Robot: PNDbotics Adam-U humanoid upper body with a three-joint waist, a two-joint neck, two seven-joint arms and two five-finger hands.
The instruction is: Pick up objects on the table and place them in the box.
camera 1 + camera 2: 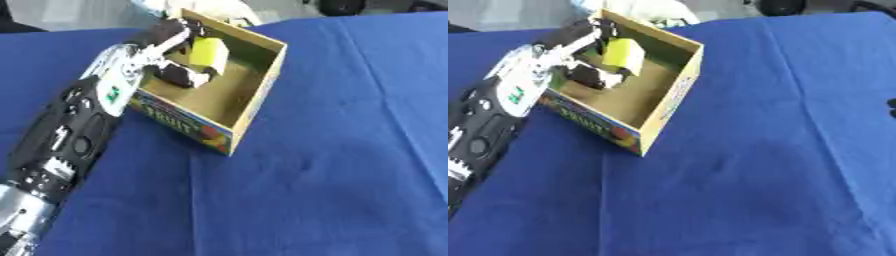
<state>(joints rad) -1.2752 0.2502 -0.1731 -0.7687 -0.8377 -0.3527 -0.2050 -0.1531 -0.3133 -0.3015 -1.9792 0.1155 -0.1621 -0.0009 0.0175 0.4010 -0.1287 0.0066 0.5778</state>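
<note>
Yellow-green block held over cardboard box, upper left.
Left hand curls round it; the box's printed side lettering reads "FRUIT".

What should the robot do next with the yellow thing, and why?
Probably let go. The left hand has its fingers curled round the yellow thing, and both are already inside the box, above its floor. Opening the fingers should drop it in.
</note>
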